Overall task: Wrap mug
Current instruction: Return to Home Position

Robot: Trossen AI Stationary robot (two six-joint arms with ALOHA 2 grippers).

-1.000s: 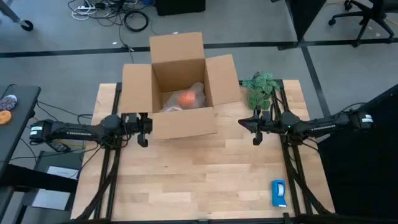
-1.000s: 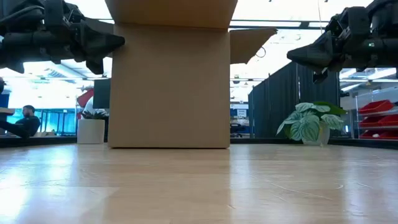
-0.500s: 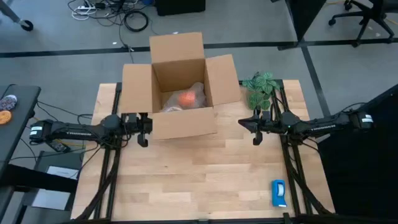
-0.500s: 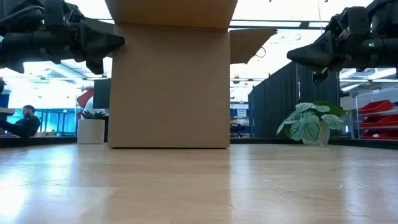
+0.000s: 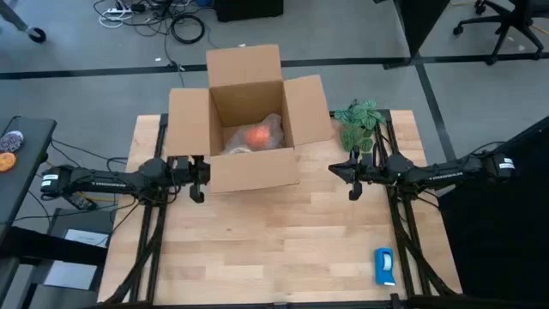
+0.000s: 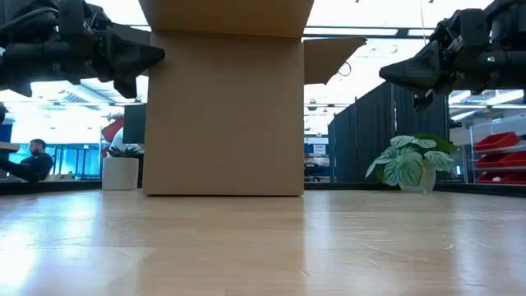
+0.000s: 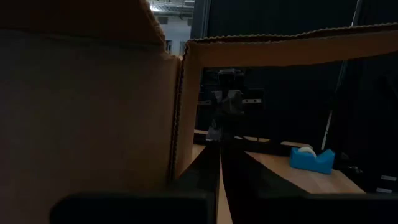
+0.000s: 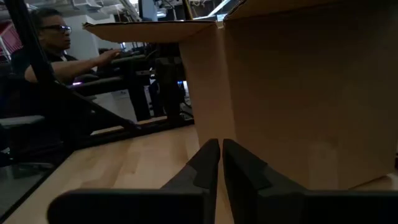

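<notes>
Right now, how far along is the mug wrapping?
Done: the mug sits in clear wrap inside the open box. In hand: nothing; the left gripper and right gripper are shut and empty, raised at either side of the box. Left: apparently only parking; the box flaps are unclosed.

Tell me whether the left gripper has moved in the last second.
No. In the high view the left gripper sits at the same spot beside the cardboard box.

Left hand [image 5: 199, 178] and right hand [image 5: 350, 178] both closed, empty, level.
</notes>
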